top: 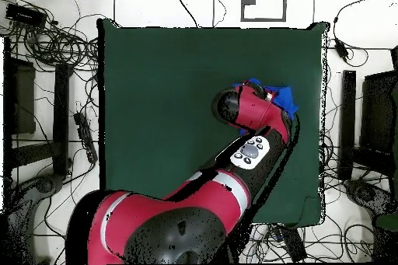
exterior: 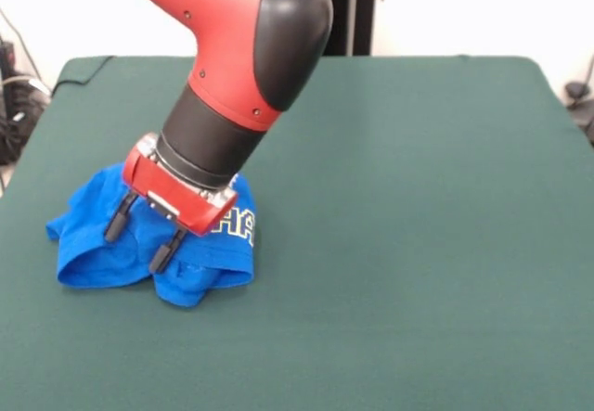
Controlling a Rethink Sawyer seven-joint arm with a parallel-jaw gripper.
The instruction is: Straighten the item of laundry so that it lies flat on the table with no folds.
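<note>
The blue T-shirt [exterior: 139,253] lies bunched and folded on the green worktop [exterior: 399,244], its long axis running side to side in the front view. The gripper [exterior: 141,242] hangs over it, fingers spread, holding nothing.

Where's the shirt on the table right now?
In the front view the crumpled blue shirt lies at the green table's left side, directly under the open gripper.

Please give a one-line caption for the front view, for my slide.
Red and black robot arm's open gripper pressing into a crumpled bright blue T-shirt on the dark green felt-topped table.
</note>
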